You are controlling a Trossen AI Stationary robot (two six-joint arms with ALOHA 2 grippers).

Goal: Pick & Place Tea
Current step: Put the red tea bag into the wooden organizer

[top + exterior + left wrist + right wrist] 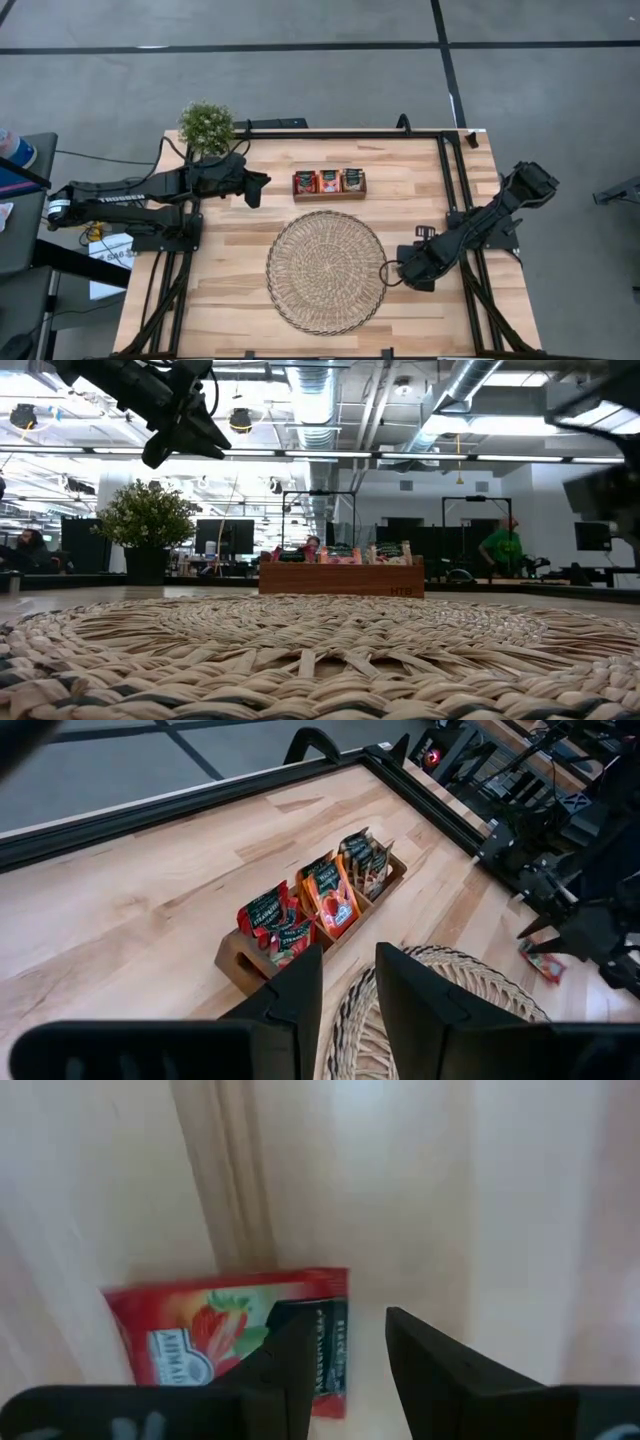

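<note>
Woven straw fills the low camera's foreground: the round mat (320, 660) lies closest to you, spread across the front middle of the light wooden table (230, 250). From above, you see it as a big pale disc just in front of the wooden three-compartment tray (329, 194).

That tray sits at the centre of the table toward the back, and the tea sachets (329, 181) stand upright in all three compartments, red packets on the left, orange in the middle, beige and dark green on the right. Your left wrist camera shows them packed in rows, several to a compartment (328, 900).

Your left gripper (256, 188) hangs in the air to the left of the tray, well clear of the tabletop, beside the small potted plant (207, 127) at the back left corner. Its two dark fingers (296, 995) stand slightly apart with nothing between them, pointing down toward the tray and the mat's edge.

Your right gripper (410, 271) is low at the table, just beside the mat's right edge. One loose strawberry tea sachet (230, 1330) lies flat on the bare wood right at its fingertips. The fingers (290, 1355) stand a little apart; one overlaps the packet's edge, and the packet is not pinched between them. The same packet appears small and red near the far gripper in your left wrist camera (542, 961).

Beyond the table, a person in a green top (500, 545) stands in the room.
</note>
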